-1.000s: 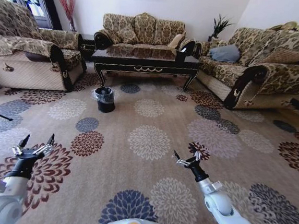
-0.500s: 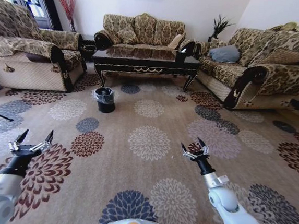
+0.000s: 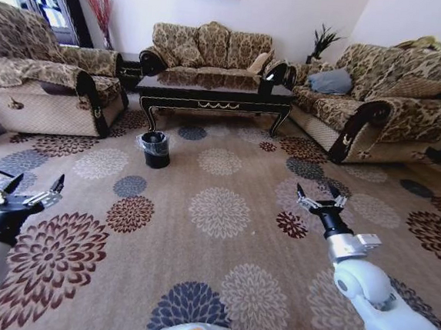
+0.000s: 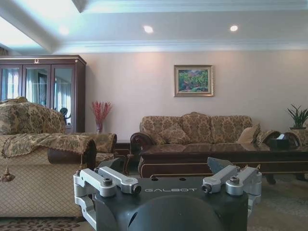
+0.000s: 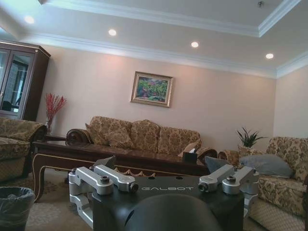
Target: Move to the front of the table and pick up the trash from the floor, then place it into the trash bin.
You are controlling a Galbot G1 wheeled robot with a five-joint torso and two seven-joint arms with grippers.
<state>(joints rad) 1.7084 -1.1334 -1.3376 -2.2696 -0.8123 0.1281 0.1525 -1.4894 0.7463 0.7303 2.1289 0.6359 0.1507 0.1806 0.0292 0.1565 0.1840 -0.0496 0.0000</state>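
Black trash bin (image 3: 155, 148) with clear liner stands on floral carpet (image 3: 221, 242), upper left of centre, just before left legs of dark coffee desk (image 3: 215, 91). Left pincer (image 3: 26, 197) at lower left edge, released, empty. Right pincer (image 3: 322, 201) at right of centre, fingers spread, empty.

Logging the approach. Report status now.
Left gripper and right gripper open, empty, above carpet. Trash bin ahead by table. Path unobstructed.
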